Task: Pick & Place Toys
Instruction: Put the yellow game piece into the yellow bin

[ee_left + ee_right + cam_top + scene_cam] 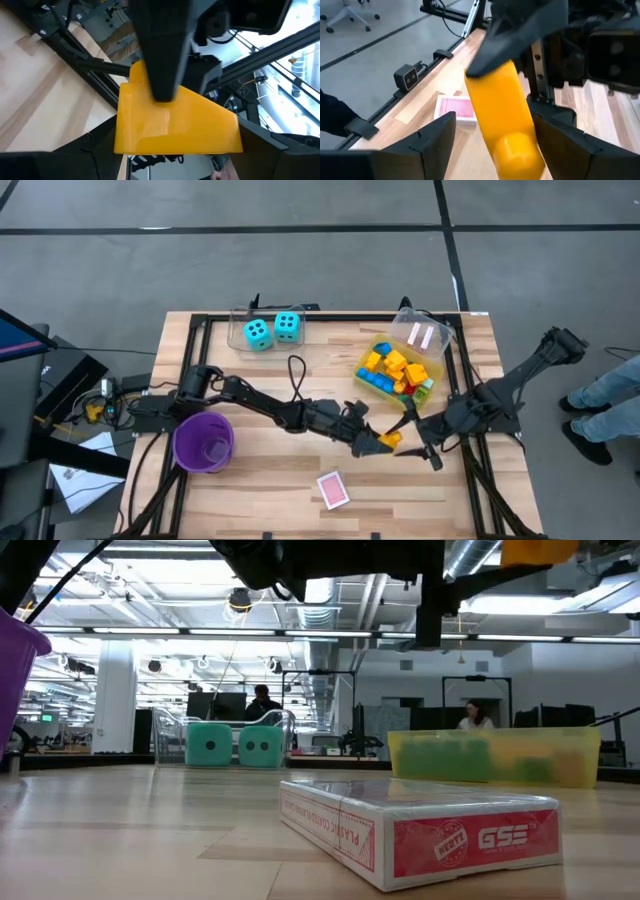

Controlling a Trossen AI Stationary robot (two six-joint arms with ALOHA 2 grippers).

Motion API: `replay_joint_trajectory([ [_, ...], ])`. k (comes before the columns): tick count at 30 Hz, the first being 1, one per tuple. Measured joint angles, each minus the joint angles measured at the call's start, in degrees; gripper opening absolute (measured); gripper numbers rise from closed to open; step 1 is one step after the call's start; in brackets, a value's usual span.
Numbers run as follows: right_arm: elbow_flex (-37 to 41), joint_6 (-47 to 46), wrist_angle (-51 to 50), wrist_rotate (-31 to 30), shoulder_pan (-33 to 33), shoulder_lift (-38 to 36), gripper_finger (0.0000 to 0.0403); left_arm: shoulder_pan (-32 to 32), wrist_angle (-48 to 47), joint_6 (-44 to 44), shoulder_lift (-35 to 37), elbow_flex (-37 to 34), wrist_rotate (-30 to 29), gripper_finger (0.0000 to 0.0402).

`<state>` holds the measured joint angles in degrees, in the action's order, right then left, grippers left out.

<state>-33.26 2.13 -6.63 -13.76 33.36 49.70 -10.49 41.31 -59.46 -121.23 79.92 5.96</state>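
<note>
red card box (430, 832) side reading "GSE", round badge beside it, small print illegible

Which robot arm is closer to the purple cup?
The left. Its arm runs right beside the purple cup, though its gripper reaches past it, holding the yellow brick mid-table. The right gripper sits beyond that brick, farther from the cup.

An open-plan office doubling as a robotics lab: the low view looks past the wooden table (120, 830) to rows of desks with monitors (205, 705), 2 seated people (262, 702), white columns (115, 690), and an exposed ceiling of ducts (480, 560) and strip lights. From above, a smooth grey floor with dark lines surrounds the black-framed rig
</note>
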Motion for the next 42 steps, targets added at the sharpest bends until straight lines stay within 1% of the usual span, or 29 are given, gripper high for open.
replay_joint_trajectory([
  [8,0.0,-0.6,0.5,-0.2,0.0,2.1,0.0259,-0.8,1.2,0.0,0.0,0.0,-0.1,0.028],
  [11,0.0,-0.6,1.2,-0.2,0.0,2.2,0.0247,-0.8,1.4,0.0,0.0,0.0,-0.1,0.028],
  [14,0.0,-0.6,2.3,-0.5,0.0,2.2,0.0213,-0.8,1.3,0.0,0.0,0.0,-0.1,0.028],
  [18,0.0,0.9,2.9,-0.5,0.0,2.2,0.0137,-0.8,1.6,-1.4,0.0,0.0,0.4,0.028],
  [19,0.0,1.1,2.9,-0.5,0.1,2.2,0.0133,-0.8,1.6,-1.8,0.0,0.0,0.4,0.028],
  [21,0.0,0.9,3.0,-0.1,0.2,2.2,0.0134,-0.8,1.6,-2.8,0.0,0.0,0.4,0.0286],
  [23,0.0,0.2,3.1,-0.3,0.6,2.2,0.0134,-0.9,1.6,-4.7,0.0,0.0,0.2,0.0305],
  [27,0.1,-5.1,2.9,0.3,1.1,2.1,0.0132,-0.9,1.3,-4.4,0.0,0.0,-0.1,0.0353],
  [30,0.1,-8.3,3.0,0.5,1.1,2.1,0.0131,-0.8,1.2,-3.8,0.0,0.0,0.6,0.0373],
  [35,0.1,-15.6,2.6,-0.9,1.2,0.3,0.0131,-0.6,1.4,-3.8,0.0,0.1,4.1,0.0379],
  [39,0.1,-21.4,0.4,-1.8,1.1,-2.7,0.0131,-0.9,1.4,-3.7,0.0,0.1,6.5,0.0372],
  [42,-0.1,-27.4,-3.5,-1.7,1.1,-5.0,0.0131,-0.9,1.7,-2.7,-0.2,-0.1,7.2,0.0364],
])
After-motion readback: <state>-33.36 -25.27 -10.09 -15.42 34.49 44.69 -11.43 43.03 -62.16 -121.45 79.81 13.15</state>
